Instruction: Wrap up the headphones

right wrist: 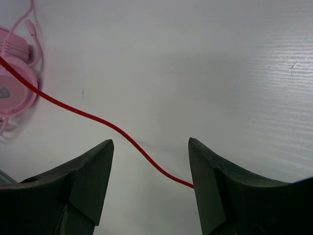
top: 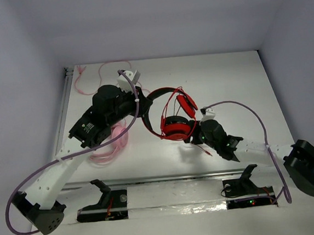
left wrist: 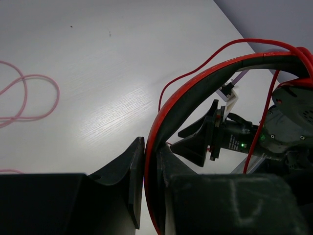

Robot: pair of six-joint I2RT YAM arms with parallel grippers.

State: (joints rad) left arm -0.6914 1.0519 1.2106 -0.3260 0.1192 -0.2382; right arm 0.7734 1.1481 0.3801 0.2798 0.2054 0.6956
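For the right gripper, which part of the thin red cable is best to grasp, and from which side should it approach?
Take the loose stretch of the red cable that crosses the table diagonally, coming in at a slant from the right. It runs between the open fingers of the right gripper, so lowering and closing should catch it. The left gripper clamps the headband, steadying the headphones.

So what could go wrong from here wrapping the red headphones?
The right gripper is open with the red cable loose between its fingers; closing might miss it. The cable passes the pink headphones and could snag them. The left gripper pinches only the headband, which may twist.
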